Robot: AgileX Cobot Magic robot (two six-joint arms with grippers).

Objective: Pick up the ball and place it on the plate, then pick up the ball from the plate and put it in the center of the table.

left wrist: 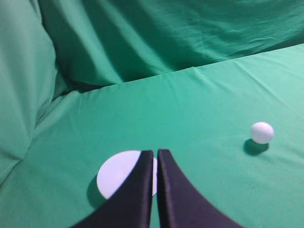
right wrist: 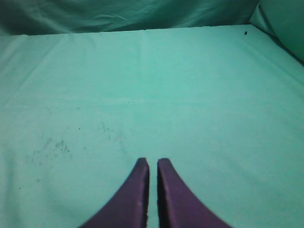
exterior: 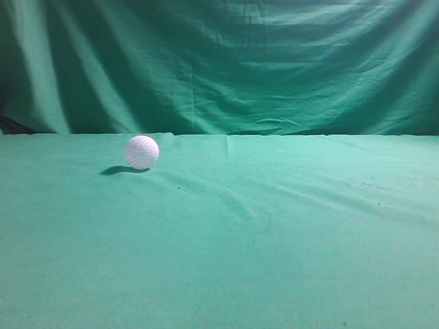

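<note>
Green cloth everywhere: a darker draped curtain (exterior: 226, 62) hangs at the far side, and a lighter, slightly wrinkled cloth covers the surface (exterior: 274, 260) in front of it.

Exterior view: the ball (exterior: 142, 151), white and dimpled, rests on the surface at far left, close to the line where cloth meets curtain. It throws a small dark shadow to its left. No arm shows in this view.

Left wrist view: the left gripper (left wrist: 156, 153) hangs above the surface, its two black jaws drawn together with only a thin slit between the tips and nothing held. Directly beneath and behind the tips lies a flat pale round plate (left wrist: 116, 173), partly hidden by the jaws, with a shadow along its left edge. The ball (left wrist: 262, 132) sits on bare cloth well apart from the plate, off to the right. The curtain (left wrist: 142, 38) folds down behind and along the left side.

Right wrist view: the right gripper (right wrist: 153, 161) also hangs over the surface (right wrist: 190, 95), its dark jaws nearly touching at the tips, gripping nothing. Cloth below it is bare apart from faint dark specks at near left and one small dark dot toward the far right corner. Neither ball nor plate shows here.
</note>
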